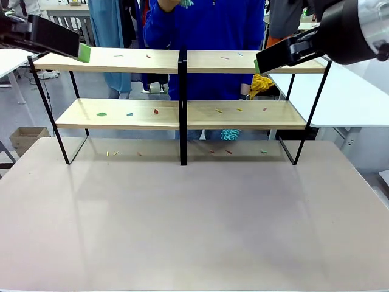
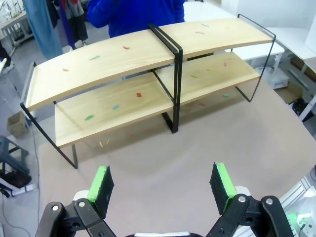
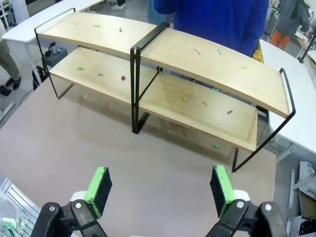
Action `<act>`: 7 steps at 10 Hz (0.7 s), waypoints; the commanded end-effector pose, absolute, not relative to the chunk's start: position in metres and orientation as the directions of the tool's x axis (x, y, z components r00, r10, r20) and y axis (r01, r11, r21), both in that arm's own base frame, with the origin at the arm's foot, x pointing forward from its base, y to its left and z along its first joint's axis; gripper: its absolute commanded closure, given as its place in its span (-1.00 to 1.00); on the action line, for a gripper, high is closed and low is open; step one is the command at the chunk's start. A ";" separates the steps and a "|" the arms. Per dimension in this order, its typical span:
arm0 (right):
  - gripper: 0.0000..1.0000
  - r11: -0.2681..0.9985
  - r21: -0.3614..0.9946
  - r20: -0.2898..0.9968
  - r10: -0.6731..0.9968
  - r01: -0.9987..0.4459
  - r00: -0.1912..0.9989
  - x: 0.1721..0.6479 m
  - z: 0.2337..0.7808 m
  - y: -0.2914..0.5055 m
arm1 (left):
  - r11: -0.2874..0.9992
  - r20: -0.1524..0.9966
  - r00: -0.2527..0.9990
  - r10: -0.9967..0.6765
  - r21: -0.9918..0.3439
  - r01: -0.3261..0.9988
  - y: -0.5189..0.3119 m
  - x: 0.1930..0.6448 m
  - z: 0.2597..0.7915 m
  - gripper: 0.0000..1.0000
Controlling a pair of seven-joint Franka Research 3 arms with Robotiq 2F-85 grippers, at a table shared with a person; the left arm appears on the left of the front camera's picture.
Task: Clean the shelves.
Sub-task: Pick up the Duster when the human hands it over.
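Shelves [image 1: 121, 114] stand at the far side of the table [image 1: 194, 231], boards strewn with coloured scraps [image 1: 155, 111] (some underneath too). Left gripper [image 2: 163, 183] and right gripper [image 3: 160, 185] hover fully open, empty. Cleaning appears unstarted; next move calls for awaiting the person's fluffy teal duster.

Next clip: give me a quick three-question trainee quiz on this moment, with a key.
1. True or false: the left gripper and the right gripper are both shut on a cloth.
2. Where do the coloured scraps lie?
A. On the top boards alone
B. On both tiers of the shelves and on the table under them
C. On the table alone
3. Fill in: the person behind the shelves wears a ___ top.

Key: 1. False, both are open and empty. 2. B. 3. Blue.
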State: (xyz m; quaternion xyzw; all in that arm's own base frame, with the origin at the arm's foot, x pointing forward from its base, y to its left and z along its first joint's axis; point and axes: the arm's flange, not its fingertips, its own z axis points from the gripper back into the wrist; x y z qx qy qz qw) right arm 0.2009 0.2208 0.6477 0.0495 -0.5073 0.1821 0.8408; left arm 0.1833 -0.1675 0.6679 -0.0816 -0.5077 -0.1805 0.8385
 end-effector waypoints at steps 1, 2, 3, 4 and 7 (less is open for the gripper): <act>-1.00 0.955 -0.034 0.880 0.169 -0.295 0.443 0.190 0.650 0.230 | 0.918 0.888 0.407 -0.215 0.041 0.395 -0.169 0.182 0.670 -1.00; -1.00 0.962 -0.021 0.884 0.144 -0.271 0.445 0.186 0.651 0.231 | 0.918 0.888 0.407 -0.215 0.041 0.395 -0.169 0.182 0.670 -1.00; -1.00 0.970 0.000 0.876 0.116 -0.241 0.467 0.183 0.652 0.232 | 0.918 0.888 0.407 -0.215 0.041 0.395 -0.169 0.182 0.670 -1.00; -1.00 0.974 0.018 0.872 0.095 -0.225 0.479 0.180 0.652 0.233 | 0.918 0.888 0.407 -0.215 0.041 0.395 -0.169 0.182 0.670 -1.00; -1.00 0.981 0.044 0.877 0.052 -0.187 0.478 0.182 0.653 0.232 | 0.918 0.888 0.407 -0.215 0.041 0.395 -0.169 0.182 0.670 -1.00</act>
